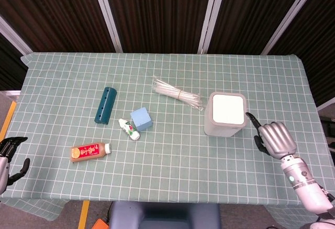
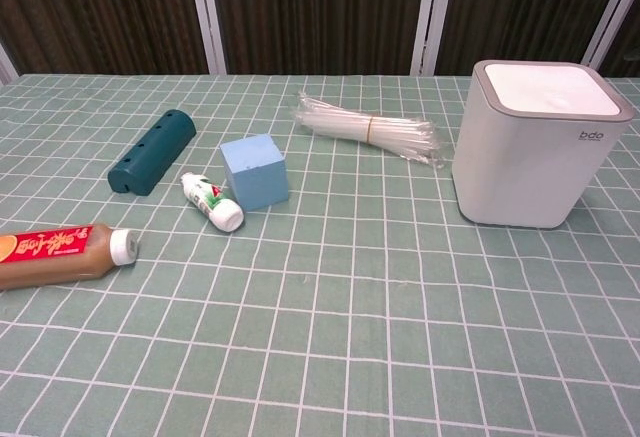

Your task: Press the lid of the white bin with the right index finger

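The white bin (image 1: pixel 225 127) stands right of the table's middle, its flat white lid (image 1: pixel 229 109) level in a grey rim. The chest view shows the bin (image 2: pixel 530 167) and lid (image 2: pixel 550 88) at the right. My right hand (image 1: pixel 273 139) hovers just right of the bin in the head view. Most of its fingers are curled in and one finger (image 1: pixel 252 119) points toward the bin's right side, short of touching it. My left hand (image 1: pixel 9 158) hangs off the table's left front corner, fingers apart and empty. Neither hand appears in the chest view.
A bundle of clear straws (image 1: pixel 177 94) lies left of the bin. Further left are a light blue cube (image 1: pixel 141 119), a small white tube (image 1: pixel 129 129), a dark teal bar (image 1: pixel 105 105) and a brown bottle (image 1: pixel 90 151). The table's right edge (image 1: pixel 314 108) is near my right hand.
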